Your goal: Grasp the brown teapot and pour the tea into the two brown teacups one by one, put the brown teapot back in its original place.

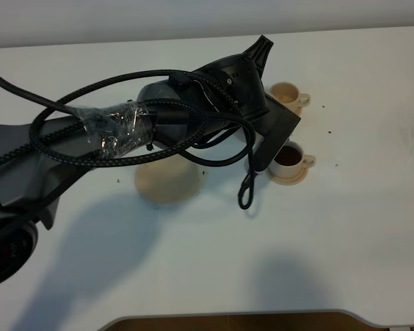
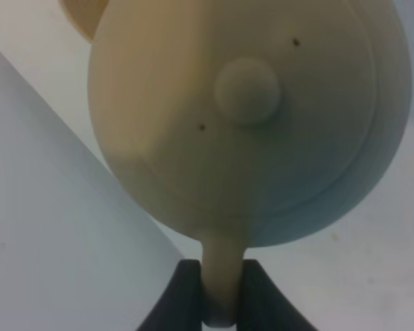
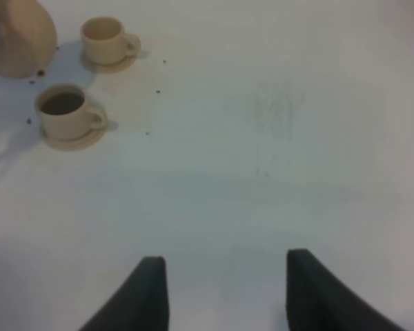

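I hold the brown teapot [image 2: 248,117] by its loop handle, pinched tight between the fingers of my left pincer [image 2: 221,307]. It is squat, round and pale tan, its knobbed lid seated and a few dark specks on it. It hangs off its resting disc, close beside the far teacup [image 1: 285,93], on that cup's left. The far teacup stands upright on its small saucer [image 3: 114,65], handle to the right, and looks empty. The near teacup [image 1: 287,157], on a matching saucer [image 1: 290,178], holds dark tea. The resting disc [image 1: 167,183], flat, round and beige, lies bare to the left of the near teacup.
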Robot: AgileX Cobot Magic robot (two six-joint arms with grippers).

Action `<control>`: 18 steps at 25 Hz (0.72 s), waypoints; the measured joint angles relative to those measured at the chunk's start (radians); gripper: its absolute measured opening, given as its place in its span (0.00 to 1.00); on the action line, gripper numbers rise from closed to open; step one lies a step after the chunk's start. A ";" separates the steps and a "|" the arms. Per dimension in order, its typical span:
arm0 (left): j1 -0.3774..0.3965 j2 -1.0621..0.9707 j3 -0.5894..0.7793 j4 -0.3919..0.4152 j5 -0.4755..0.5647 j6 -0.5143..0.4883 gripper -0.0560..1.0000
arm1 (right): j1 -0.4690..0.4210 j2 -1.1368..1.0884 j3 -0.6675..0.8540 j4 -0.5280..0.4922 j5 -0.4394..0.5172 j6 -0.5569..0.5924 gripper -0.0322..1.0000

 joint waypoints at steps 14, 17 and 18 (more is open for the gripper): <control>0.008 -0.100 -0.002 -0.373 0.221 -0.258 0.16 | 0.000 0.000 0.000 0.000 0.000 0.000 0.43; 0.031 -0.100 -0.002 -0.476 0.301 -0.355 0.16 | 0.000 0.000 0.000 0.000 0.000 0.000 0.43; 0.043 -0.100 -0.002 -0.516 0.324 -0.376 0.16 | 0.000 0.000 0.000 0.000 0.000 0.000 0.43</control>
